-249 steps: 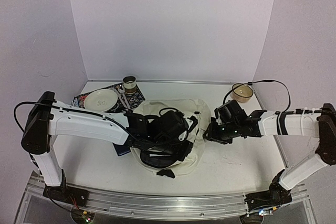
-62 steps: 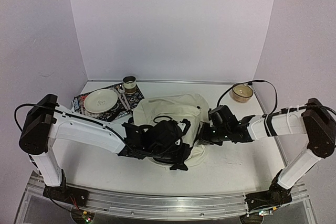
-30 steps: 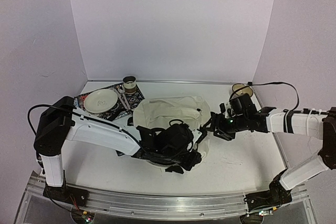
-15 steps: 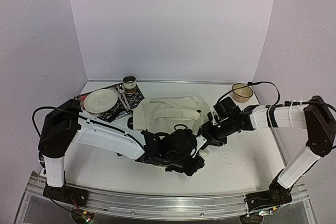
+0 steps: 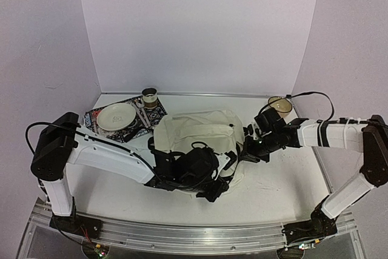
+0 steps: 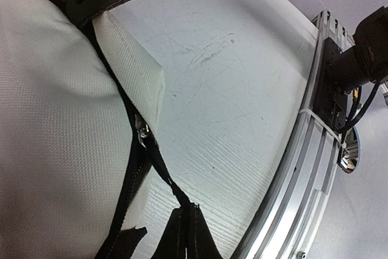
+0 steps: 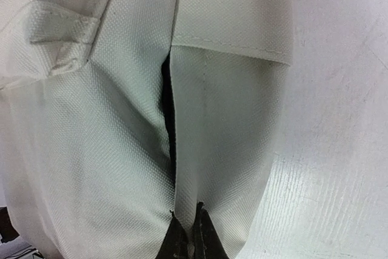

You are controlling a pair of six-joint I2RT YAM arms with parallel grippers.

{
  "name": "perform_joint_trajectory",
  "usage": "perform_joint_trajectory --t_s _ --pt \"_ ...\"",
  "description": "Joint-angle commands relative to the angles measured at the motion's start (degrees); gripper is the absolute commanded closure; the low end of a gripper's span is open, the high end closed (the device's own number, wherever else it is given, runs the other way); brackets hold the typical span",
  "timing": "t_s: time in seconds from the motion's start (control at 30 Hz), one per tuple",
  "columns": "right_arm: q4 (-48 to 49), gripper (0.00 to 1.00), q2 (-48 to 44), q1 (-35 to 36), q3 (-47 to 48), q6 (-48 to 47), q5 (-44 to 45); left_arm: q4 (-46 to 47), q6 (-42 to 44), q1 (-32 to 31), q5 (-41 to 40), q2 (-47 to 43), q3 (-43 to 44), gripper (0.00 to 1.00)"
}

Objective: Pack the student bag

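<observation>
Black fingertips of the left hand (image 6: 188, 232) are pressing tight together at the bottom of the wrist view, clamping the end of a black strap (image 6: 159, 171) that is running up to a metal zipper slider (image 6: 143, 130) on the student bag (image 5: 194, 131). Beside the strap, pale worktop (image 6: 242, 89) is stretching toward the aluminium rail (image 6: 312, 162) at the right of the frame. The right hand (image 7: 187, 235) is pinching too. Its dark fingers are gripping a fold of the bag's cream cloth at the bottom of its own view, just under a dark slit between two panels. From overhead, the bag is lying in the middle of the frame, with the left hand sitting at its lower edge and the right hand at its right edge. Farther out, a plate (image 5: 116, 115) is resting on a patterned mat (image 5: 159, 113) at the upper left beside a small cup (image 5: 149, 96) — and a bowl (image 5: 279, 106) is standing at the upper right.
</observation>
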Motion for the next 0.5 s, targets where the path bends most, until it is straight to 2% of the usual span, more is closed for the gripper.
perform_joint_trajectory --t_s 0.0,0.17,0.47 --pt "-2.1 1.00 -3.1 -2.2 -0.2 -1.8 4.3 -1.1 -1.5 -0.4 -0.1 -4.3 -1.6 1.00" --pt "-1.5 1.00 -4.1 -5.4 0.2 -2.7 4.1 -3.2 -3.1 -0.4 -0.4 -6.2 -3.6 1.00" --pt "-1.1 1.00 -2.9 -12.9 3.2 -5.3 1.1 -7.0 -6.1 -0.3 -6.5 -10.5 -8.8 1.00"
